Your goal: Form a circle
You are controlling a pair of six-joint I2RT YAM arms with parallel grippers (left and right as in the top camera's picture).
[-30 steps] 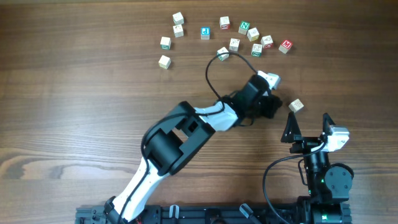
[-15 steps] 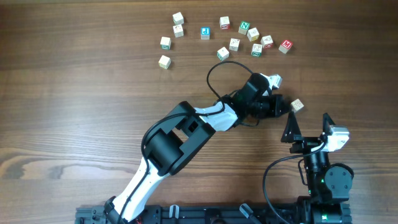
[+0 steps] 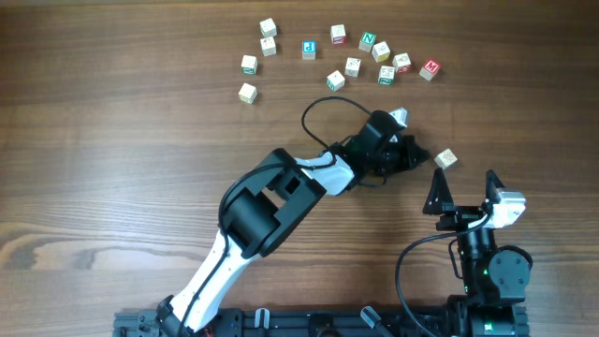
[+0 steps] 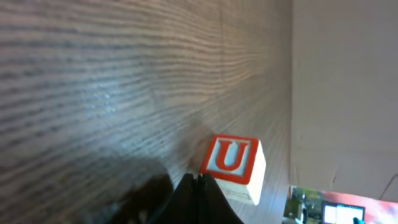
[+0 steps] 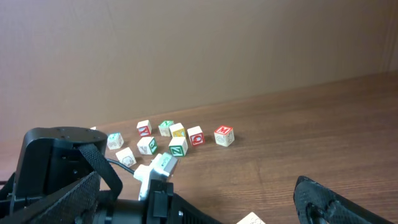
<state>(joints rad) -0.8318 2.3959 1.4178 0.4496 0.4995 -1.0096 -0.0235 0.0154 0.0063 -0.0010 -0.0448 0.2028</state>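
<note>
The circle is a loose arc of pale letter cubes (image 3: 353, 66) at the far side of the table, from a plain cube (image 3: 247, 92) on the left to a red-lettered one (image 3: 430, 68) on the right. One cube (image 3: 446, 158) lies apart, nearer to me. In the left wrist view it shows a red U (image 4: 233, 163). My left gripper (image 3: 423, 156) is shut and empty, its tips (image 4: 198, 182) at this cube's left edge. My right gripper (image 3: 463, 193) stands open near its base, just below the stray cube.
The left arm (image 3: 281, 192) stretches diagonally across the middle of the table, its cable (image 3: 323, 108) looping toward the arc. In the right wrist view the arm's wrist (image 5: 68, 180) fills the lower left, with the arc cubes (image 5: 178, 147) behind it.
The left gripper, shut throughout, pushed right toward the stray cube, then eased back slightly as the wrist turned. The cube and right arm stay put.
</note>
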